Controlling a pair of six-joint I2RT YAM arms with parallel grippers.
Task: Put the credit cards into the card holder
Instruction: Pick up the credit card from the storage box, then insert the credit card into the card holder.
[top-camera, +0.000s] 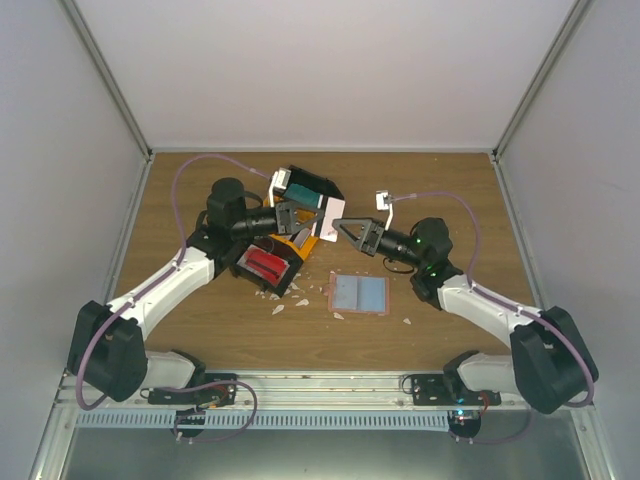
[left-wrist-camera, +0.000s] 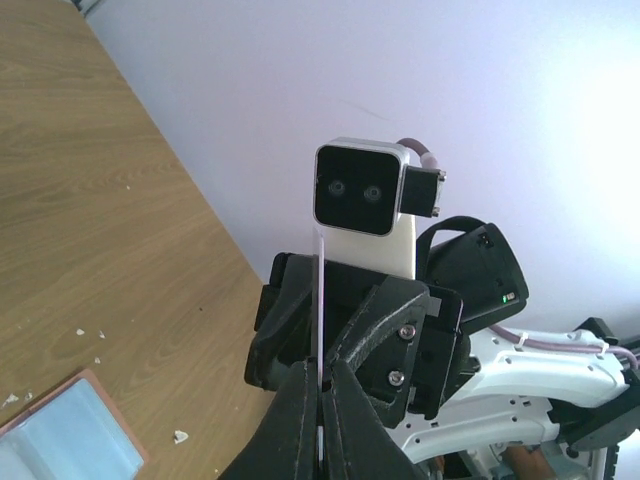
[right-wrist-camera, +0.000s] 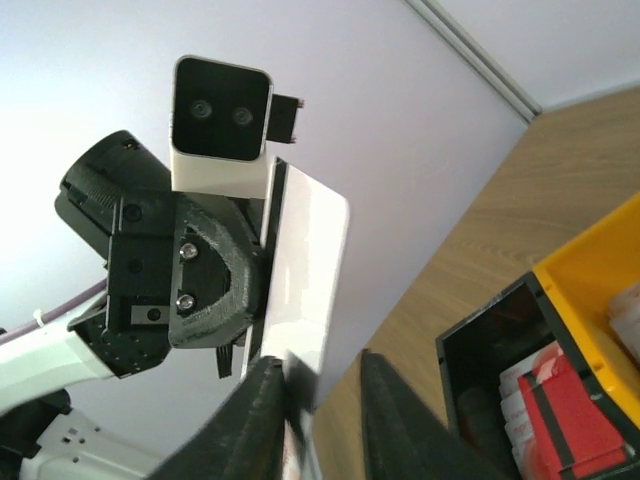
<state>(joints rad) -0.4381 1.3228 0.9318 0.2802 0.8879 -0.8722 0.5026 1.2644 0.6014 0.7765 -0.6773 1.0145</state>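
White card (right-wrist-camera: 305, 265) is pinched flat between the pressed-together fingers of the left claw (left-wrist-camera: 321, 385), held up off the table (top-camera: 455, 195), edge-on in the left wrist view so only a thin line shows. Right claw (right-wrist-camera: 320, 362) is partly spread, clear gap between its two fingers (right-wrist-camera: 268, 415); bottom corner of the card sits in that gap, close against one finger. Corner is blurred, can't tell if it actually touches. Both claws meet nose to nose above the tray (right-wrist-camera: 480, 350), black and orange-yellow, and each wrist view mostly shows the other arm's camera. Card holder (top-camera: 358, 293) lies open and flat on the wood just in front of the tray, light-blue inside facing up, salmon edge round it, nothing touching it. Only its corner shows in the left wrist view. Red cards (top-camera: 265, 264) lie in a tray compartment near the left arm. Small white paper scraps (top-camera: 279, 309) lie near the holder. Print on the cards too small to read
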